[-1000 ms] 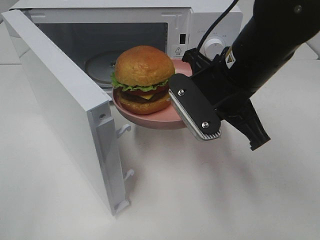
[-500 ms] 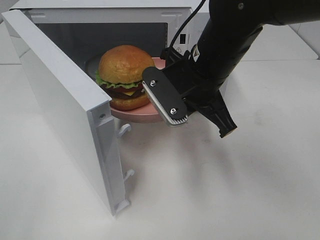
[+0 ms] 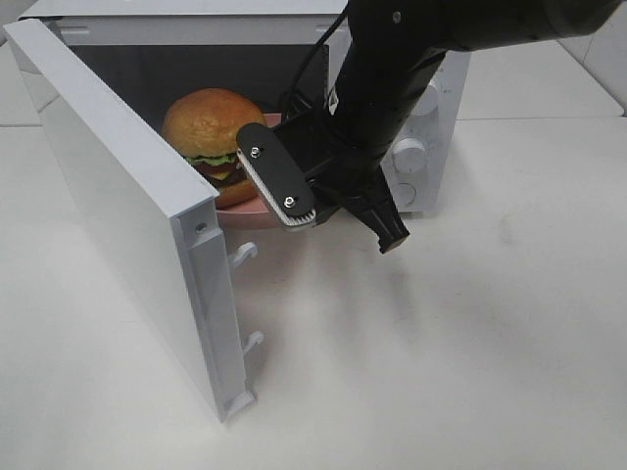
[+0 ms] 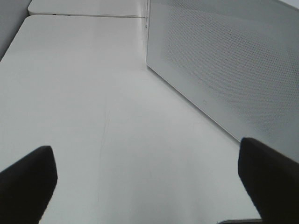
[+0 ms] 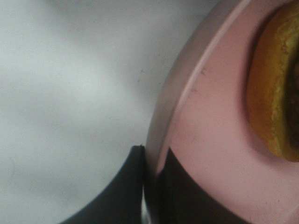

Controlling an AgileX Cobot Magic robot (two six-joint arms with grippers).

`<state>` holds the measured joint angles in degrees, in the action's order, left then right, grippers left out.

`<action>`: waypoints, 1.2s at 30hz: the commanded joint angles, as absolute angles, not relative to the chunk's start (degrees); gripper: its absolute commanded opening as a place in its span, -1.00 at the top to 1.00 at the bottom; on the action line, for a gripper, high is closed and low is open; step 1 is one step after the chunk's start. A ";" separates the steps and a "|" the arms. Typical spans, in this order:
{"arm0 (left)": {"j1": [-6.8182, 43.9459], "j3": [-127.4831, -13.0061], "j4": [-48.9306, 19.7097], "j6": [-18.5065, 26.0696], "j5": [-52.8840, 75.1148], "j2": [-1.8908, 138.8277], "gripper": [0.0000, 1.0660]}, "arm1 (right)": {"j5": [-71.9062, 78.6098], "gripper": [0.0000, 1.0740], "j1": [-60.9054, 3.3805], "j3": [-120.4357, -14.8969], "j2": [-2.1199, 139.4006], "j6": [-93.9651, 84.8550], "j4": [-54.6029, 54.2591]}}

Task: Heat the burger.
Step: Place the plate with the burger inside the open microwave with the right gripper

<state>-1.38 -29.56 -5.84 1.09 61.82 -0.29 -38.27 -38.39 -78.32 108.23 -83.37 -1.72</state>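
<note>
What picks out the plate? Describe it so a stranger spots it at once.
Find the white microwave, its door swung open. In its mouth, the right gripper pinches the rim of a flat pink plate. It lies under the burger, the only pink thing there.

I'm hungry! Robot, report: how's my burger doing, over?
Left gripper open, empty. Right gripper shut on pink plate rim. Burger on plate, at microwave mouth. Door wide open.

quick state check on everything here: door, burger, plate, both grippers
microwave door: open wide
burger: whole, sitting on plate
plate: held at its rim by right gripper
right gripper: shut on plate
left gripper: open, empty, over the table
</note>
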 commanded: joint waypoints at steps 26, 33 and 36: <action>-1.49 -29.56 -6.13 1.03 61.36 -1.20 -0.83 | -35.41 1.00 -37.53 -96.20 120.38 -74.03 2.01; -1.49 -29.56 -6.13 1.03 61.36 -1.20 -0.83 | -36.21 1.00 -37.53 -101.76 124.45 -70.70 3.44; -1.49 -29.56 -6.13 1.03 61.36 -1.20 -0.83 | -36.67 1.00 -37.53 -103.71 125.88 -68.93 4.98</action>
